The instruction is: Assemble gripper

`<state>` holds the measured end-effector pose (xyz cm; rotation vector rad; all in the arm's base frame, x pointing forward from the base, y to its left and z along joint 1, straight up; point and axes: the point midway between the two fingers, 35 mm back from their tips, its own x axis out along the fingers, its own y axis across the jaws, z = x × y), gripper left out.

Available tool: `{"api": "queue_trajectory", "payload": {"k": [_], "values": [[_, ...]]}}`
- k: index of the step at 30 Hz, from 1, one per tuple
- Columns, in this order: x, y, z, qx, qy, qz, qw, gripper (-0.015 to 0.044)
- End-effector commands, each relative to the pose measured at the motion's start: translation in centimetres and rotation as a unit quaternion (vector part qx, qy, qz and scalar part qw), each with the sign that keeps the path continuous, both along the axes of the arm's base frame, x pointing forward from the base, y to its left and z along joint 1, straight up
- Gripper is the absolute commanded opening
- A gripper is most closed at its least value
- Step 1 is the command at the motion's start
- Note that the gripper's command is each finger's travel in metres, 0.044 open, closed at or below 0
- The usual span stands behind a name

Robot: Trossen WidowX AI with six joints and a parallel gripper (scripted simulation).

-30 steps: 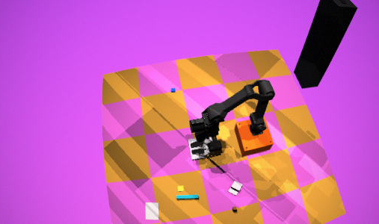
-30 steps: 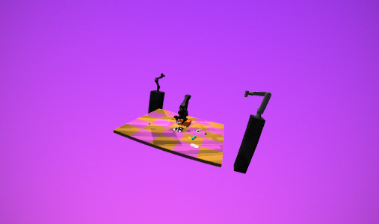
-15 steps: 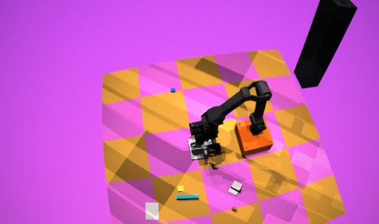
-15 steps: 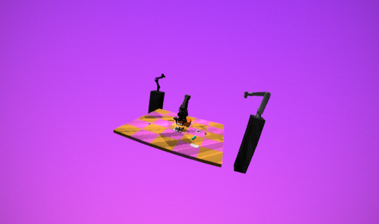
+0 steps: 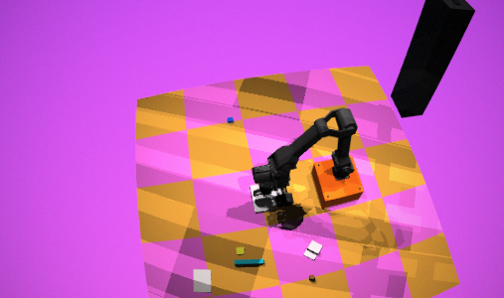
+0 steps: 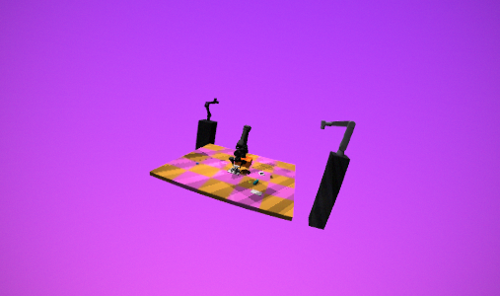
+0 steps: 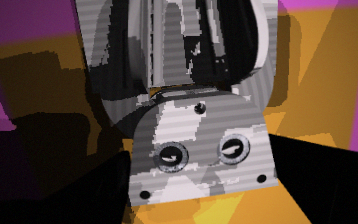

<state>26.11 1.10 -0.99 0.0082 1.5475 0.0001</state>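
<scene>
My gripper (image 7: 196, 149) (image 5: 276, 199) is shut on the pale grey housing plate (image 7: 177, 125), with one black finger at each side edge. The plate shows two large ringed holes, with something bright inside each, and smaller dark holes. It hangs over the near end of the gripper base (image 7: 267, 90) (image 5: 261, 208), which is white and grey. Two long jaws, one on the left (image 7: 141, 45) and one on the right (image 7: 262, 40), lie side by side on the base and reach away from the plate. The plate hides the pins, teeth and stubs, so I cannot tell whether it touches them.
The arm stands at an orange block (image 5: 337, 186). A yellow block (image 5: 240, 250), a teal bar (image 5: 249, 262), a pale flat piece (image 5: 202, 281), a white piece with a dark line (image 5: 313, 250), a small brown block (image 5: 312, 278) and a blue cube (image 5: 230, 120) lie around.
</scene>
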Motion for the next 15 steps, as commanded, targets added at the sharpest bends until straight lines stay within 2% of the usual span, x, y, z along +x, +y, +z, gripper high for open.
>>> {"api": "queue_trajectory", "payload": {"k": [1, 15], "values": [[-0.13, 0.06, -0.62, 0.002, 0.001, -0.002, 1.0, 0.0351], [-0.16, 0.06, -0.84, 0.002, 0.001, -0.002, 1.0, 0.0351]]}}
